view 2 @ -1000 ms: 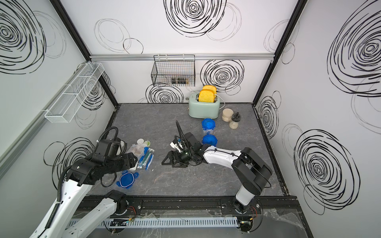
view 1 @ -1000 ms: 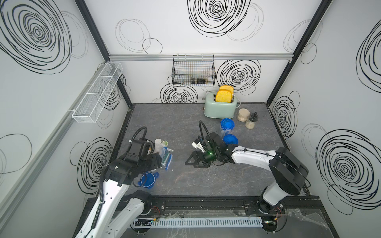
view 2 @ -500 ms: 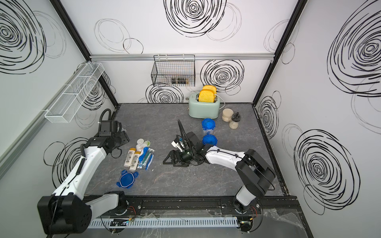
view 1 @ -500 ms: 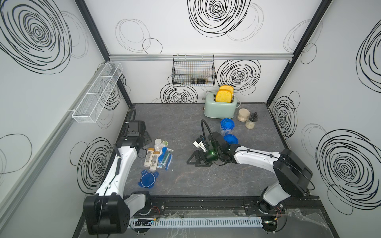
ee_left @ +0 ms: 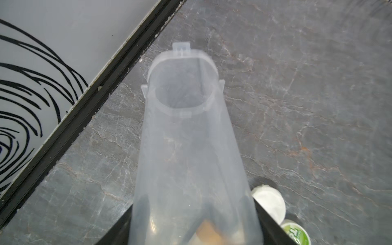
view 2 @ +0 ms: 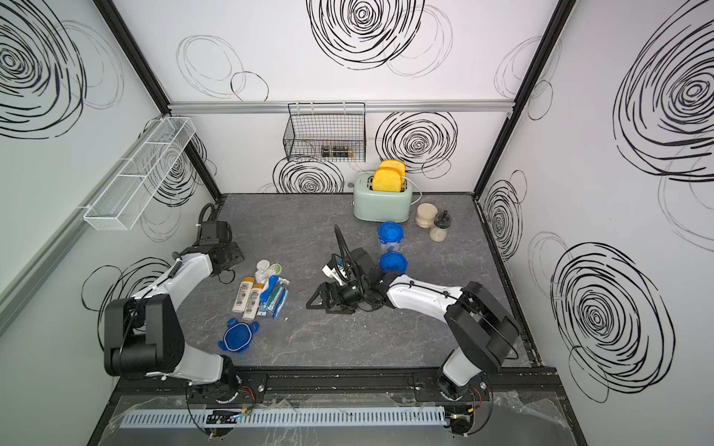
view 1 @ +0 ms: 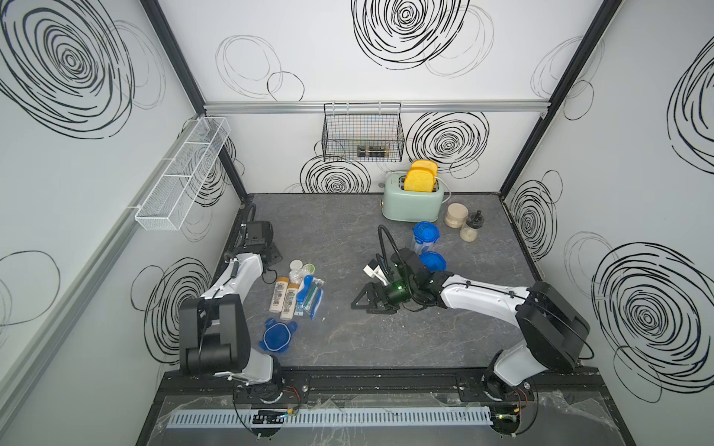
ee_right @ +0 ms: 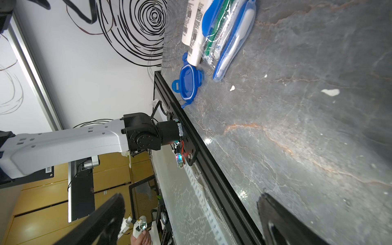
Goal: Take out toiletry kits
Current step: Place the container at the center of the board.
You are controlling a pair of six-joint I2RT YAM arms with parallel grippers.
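Left jaws clamp the container (ee_left: 191,148); right jaws wide, empty. Tan blur (ee_left: 209,232) at its base, the cap of a bottle on the table, seen through the clear wall.

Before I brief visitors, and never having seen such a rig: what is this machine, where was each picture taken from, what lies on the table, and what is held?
Two robot arms with pincer grippers work at a table. Two pictures look down from overhead; the other two come from cameras on the wrists. On the table lie toiletries: cream bottles, blue toothbrushes, round tins, plus a loose blue lid. Behind stand two lidded containers, a toaster and two jars. The left gripper holds a clear container, lid off; the right gripper is open, empty.
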